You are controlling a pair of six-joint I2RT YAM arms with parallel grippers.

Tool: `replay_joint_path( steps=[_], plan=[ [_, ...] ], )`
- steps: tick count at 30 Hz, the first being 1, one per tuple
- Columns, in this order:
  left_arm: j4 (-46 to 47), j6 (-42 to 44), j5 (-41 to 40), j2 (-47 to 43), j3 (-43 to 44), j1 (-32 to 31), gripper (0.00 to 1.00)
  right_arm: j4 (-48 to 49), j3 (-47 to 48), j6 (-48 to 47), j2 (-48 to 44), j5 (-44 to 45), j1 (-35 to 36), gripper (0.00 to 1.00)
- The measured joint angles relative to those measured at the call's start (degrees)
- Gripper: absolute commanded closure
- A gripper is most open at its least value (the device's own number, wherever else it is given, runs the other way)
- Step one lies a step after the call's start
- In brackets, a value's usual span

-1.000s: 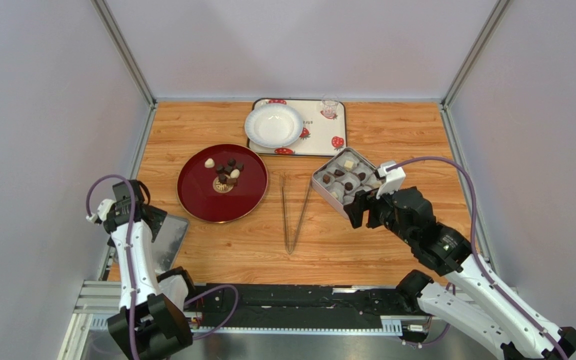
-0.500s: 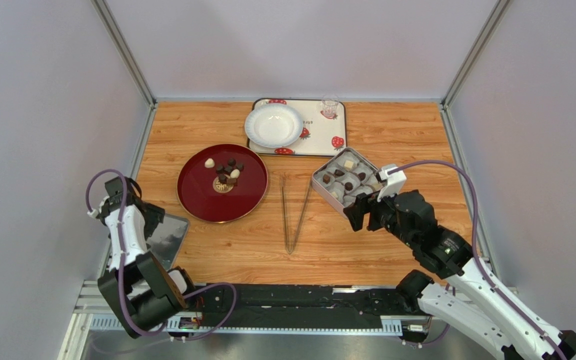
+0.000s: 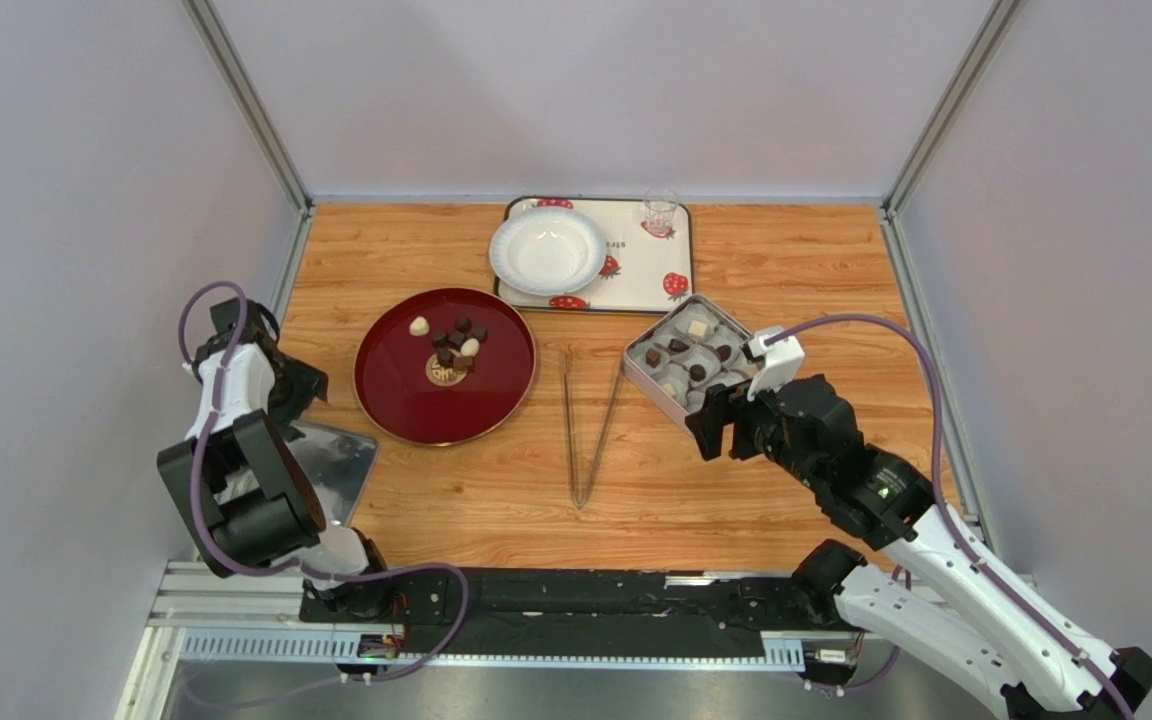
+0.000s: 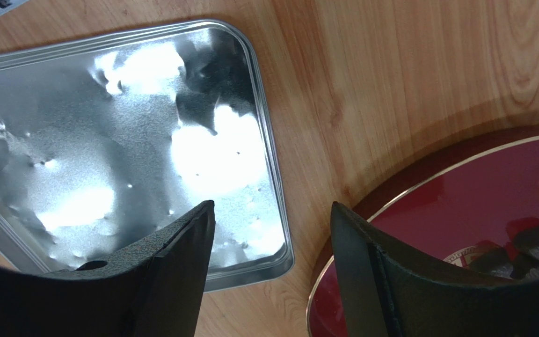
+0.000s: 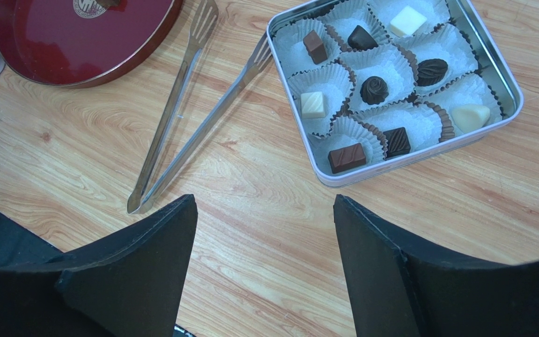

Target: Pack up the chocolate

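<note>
**A:** Why does the right gripper (image 5: 265, 203) hang wide open and empty, just short of the tin (image 5: 494, 63)?

**B:** Likely to view it. The left gripper (image 4: 271, 210), also spread and holding nothing, hovers between the lid (image 4: 110, 140) and the red plate (image 3: 387, 383).

**A:** And the chocolate (image 5: 374, 90)?

**B:** Tiny dark and cream pieces. Nine sit one to each paper cup, and more lie on the plate.
</note>
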Motion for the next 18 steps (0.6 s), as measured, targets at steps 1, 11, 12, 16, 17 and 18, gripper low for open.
replay_joint_path(
  steps=[1, 11, 12, 16, 17, 18],
  plan=[
    [0.0, -0.1, 0.0, 1.1, 0.2, -0.2, 0.32, 0.0, 0.0, 0.0, 0.0, 0.1, 0.0, 0.25],
    [-0.4, -0.4, 0.0, 8.8, 1.9, -0.4, 0.49, 0.1, 0.0, 0.0, 0.3, 1.1, 0.0, 0.25],
    [-0.4, -0.5, 0.0, 9.5, 2.1, -0.4, 0.51, 0.2, 0.0, 0.0, 0.5, 1.1, 0.0, 0.25],
    [-0.5, -0.5, -0.1, 12.3, 2.4, -0.8, 0.52, 0.3, 0.0, 0.0, 0.8, 1.1, 0.0, 0.25],
    [-0.5, -0.5, -0.2, 12.9, 2.4, -0.9, 0.54, 0.4, 0.0, 0.0, 0.8, 1.1, 0.0, 0.25],
    [-0.6, -0.5, -0.5, 13.5, 2.5, -1.1, 0.54, 0.4, 0.0, 0.0, 0.8, 1.1, 0.0, 0.25]
  ],
)
